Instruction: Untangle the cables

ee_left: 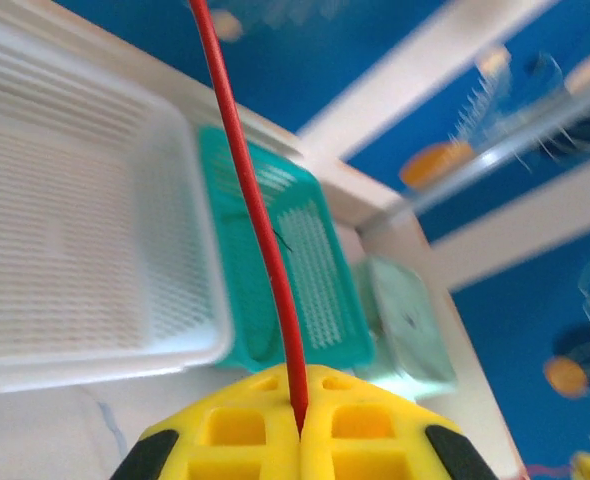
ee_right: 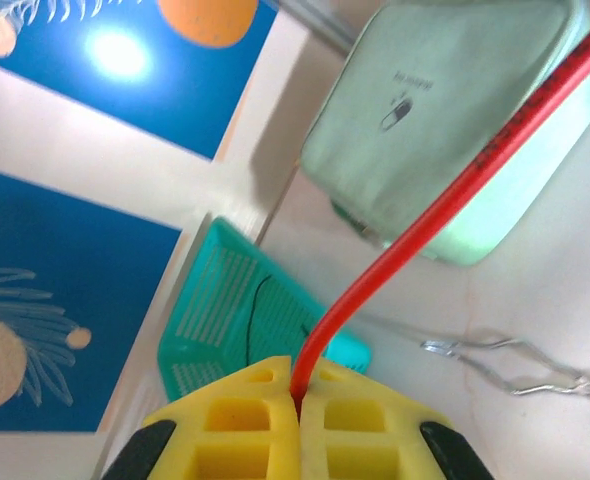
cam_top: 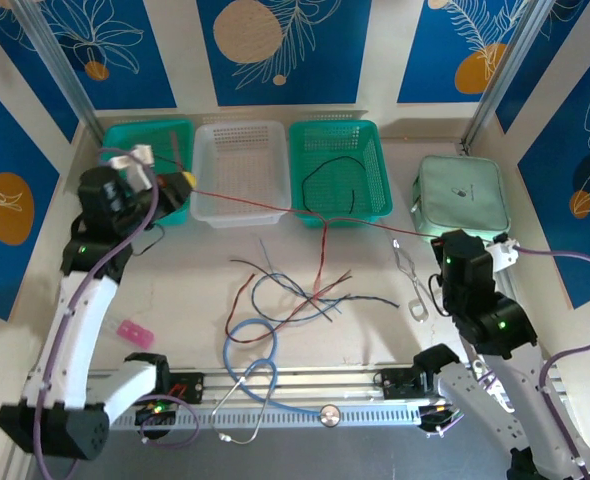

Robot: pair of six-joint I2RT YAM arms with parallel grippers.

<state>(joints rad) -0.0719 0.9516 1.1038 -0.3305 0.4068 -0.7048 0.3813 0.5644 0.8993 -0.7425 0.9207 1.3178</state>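
Two red cables [cam_top: 275, 207], caught on each other, are stretched taut above the table between my two grippers. My left gripper [cam_top: 183, 181] is at the back left, in front of the left teal basket. Its yellow fingers [ee_left: 245, 440] are shut on one red cable [ee_left: 258, 215]. My right gripper [cam_top: 441, 243] is at the right beside the mint case and is shut on the other red cable [ee_right: 445, 200]. A red strand hangs from the middle of the line down to the loose tangle of red, black and blue-grey cables [cam_top: 300, 295] on the table. One black cable [cam_top: 325, 172] lies in the right teal basket [cam_top: 375, 200].
A white basket [cam_top: 203, 205] stands between the two teal ones at the back, the left one [cam_top: 125, 135] partly behind my arm. A mint case [cam_top: 462, 195] sits at the back right, with metal tongs [cam_top: 412, 275] in front of it. A light-blue stethoscope [cam_top: 250, 345] and a pink item [cam_top: 133, 332] lie near the front rail.
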